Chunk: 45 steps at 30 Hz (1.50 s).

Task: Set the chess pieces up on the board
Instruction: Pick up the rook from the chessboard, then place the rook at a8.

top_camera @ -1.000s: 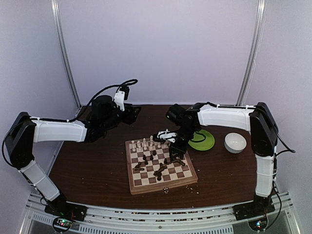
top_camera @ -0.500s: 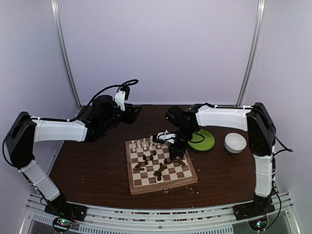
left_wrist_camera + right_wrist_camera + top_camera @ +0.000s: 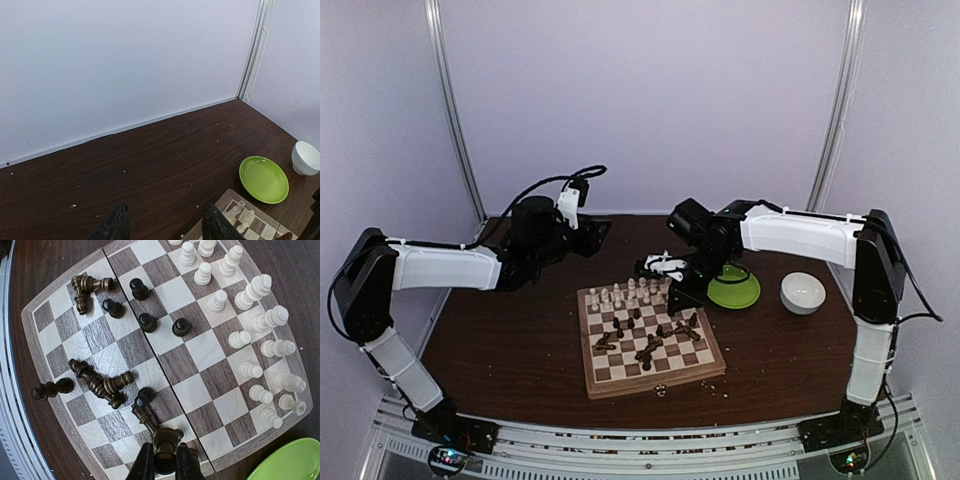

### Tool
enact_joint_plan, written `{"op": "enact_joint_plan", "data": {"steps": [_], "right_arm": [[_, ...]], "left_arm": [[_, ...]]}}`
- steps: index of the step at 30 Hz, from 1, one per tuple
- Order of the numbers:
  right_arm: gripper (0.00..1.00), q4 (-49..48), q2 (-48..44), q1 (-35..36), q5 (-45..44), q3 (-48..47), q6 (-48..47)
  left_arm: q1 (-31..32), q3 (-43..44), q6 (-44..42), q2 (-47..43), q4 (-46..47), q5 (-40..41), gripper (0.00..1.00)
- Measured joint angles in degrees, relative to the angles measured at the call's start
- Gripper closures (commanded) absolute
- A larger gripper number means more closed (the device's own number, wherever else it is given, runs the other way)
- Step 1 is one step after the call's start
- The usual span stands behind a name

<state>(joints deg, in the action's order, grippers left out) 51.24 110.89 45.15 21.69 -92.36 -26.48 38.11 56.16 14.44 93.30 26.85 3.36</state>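
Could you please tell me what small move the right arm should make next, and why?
Probably carry the dark piece clamped in the right gripper to a free square in the board's rows opposite the pale pieces and stand it upright. The pale pieces stand in two rows, while several other dark pieces lie toppled mid-board.

Brown chequered board, cream and dark brown pieces, green plate.
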Motion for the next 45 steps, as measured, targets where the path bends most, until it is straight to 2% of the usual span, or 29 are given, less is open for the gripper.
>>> {"op": "enact_joint_plan", "data": {"steps": [3, 10, 14, 19, 45], "right_arm": [[0.95, -0.3, -2.1, 0.0, -0.2, 3.0, -0.3], [0.95, -0.7, -14.7, 0.0, -1.4, 14.6, -2.6], [0.95, -1.7, -18.8, 0.5, -2.1, 19.8, -3.6], [0.95, -2.3, -17.8, 1.6, -2.8, 23.1, -4.0], [0.93, -4.4, -12.5, 4.0, -3.5, 24.5, -6.6]], "left_arm": [[0.0, 0.4, 0.0, 0.0, 0.0, 0.0, 0.49], [0.3, 0.6, -0.3, 0.0, 0.0, 0.0, 0.49], [0.3, 0.6, -0.4, 0.0, 0.0, 0.0, 0.49], [0.4, 0.7, -0.5, 0.0, 0.0, 0.0, 0.49], [0.6, 0.7, -1.2, 0.0, -0.4, 0.0, 0.49]]}}
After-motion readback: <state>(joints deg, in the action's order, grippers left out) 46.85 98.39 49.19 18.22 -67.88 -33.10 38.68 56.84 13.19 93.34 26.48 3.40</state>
